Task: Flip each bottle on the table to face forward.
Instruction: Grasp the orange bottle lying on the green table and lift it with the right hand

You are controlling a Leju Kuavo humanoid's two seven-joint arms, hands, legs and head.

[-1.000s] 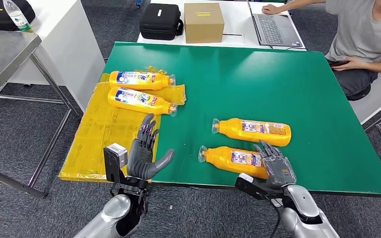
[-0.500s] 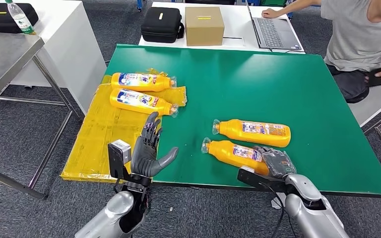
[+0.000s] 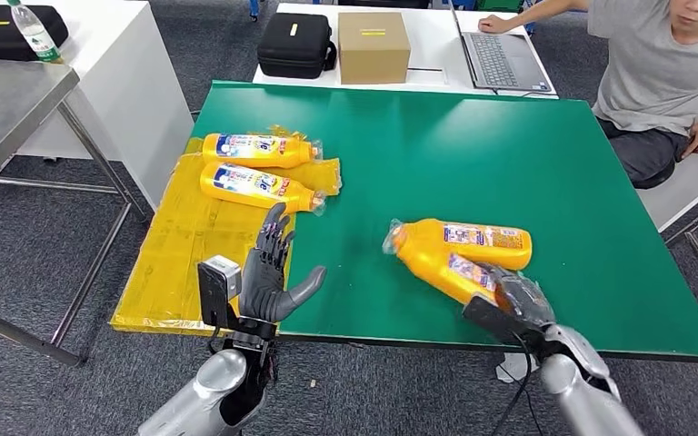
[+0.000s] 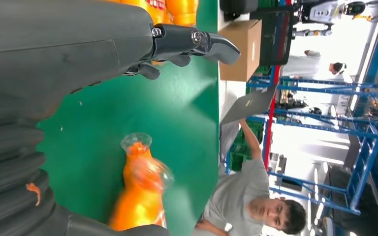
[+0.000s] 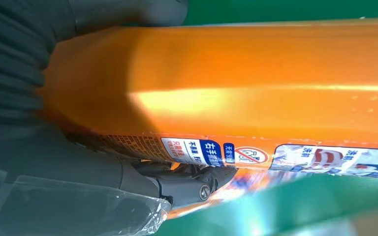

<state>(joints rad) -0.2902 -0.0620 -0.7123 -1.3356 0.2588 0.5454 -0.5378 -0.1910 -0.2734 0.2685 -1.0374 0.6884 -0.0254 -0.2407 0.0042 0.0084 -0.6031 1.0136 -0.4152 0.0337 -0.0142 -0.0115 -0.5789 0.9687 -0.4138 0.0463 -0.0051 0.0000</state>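
- Right hand [image 3: 520,300]: fingers [image 5: 197,184] wrapped round the base of the near bottle [image 3: 445,266]; its neck is tilted up off the desk [image 3: 473,154], touching the far bottle [image 3: 473,241] just beyond the fingertips.
- Left hand [image 3: 268,277]: fingers spread, holding nothing, raised over the desk edge.
- Two bottles [image 3: 254,168] lie beyond the left fingers, blue labels up; judged done.
- Step: mid-flip of near bottle.
- Next: roll it label-up, set down clear of the neighbour.

A green table [image 3: 473,154] has a yellow sheet [image 3: 191,245] at one side. Two orange bottles [image 3: 256,149] lie on the sheet. Another bottle [image 3: 473,242] lies on the green.
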